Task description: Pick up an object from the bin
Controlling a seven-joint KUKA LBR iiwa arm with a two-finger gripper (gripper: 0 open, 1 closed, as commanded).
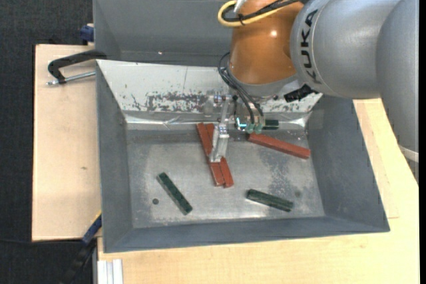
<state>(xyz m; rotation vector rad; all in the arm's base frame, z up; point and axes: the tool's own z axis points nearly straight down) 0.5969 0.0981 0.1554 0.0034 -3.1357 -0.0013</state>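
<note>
Gripper [217, 153] is hanging low over the ctr of the grey metal bin [112, 169]. Its tip is overlapping the long red-brown flat bar [223, 175], which is running from approx. 12 o'clock down toward 6 through the bin's middle. Can't tell whether the gripper is open or closed, or whether it's touching the bar vs. sitting just above it.

Other items:
- A second red flat bar [283, 145] is lying out toward 3 o'clock, w/ its inner end just beside the gripper.
- A dark green flat stick [174, 193] is lying at approx. 8 o'clock.
- Another dark green stick [269, 199] is lying at approx. 5 o'clock. Both green sticks are well apart from the gripper.

What's looking risky (judgement only):
- The bar is lying thin and flat on the floor, so a grasp is probably getting little edge to bite on. It could be skidding off, or the tip could be pressing into the metal floor.
- The gripper's tip is sitting around the bar's midpoint, w/ both ends sticking out. On a lift the bar could be tilting and slipping free.
- The 3 o'clock bar's inner end is crowding the gripper and could be getting nudged or caught along w/ the target.
- The bar's 12 o'clock end is lying near the back wall and might be snagging there.
</note>
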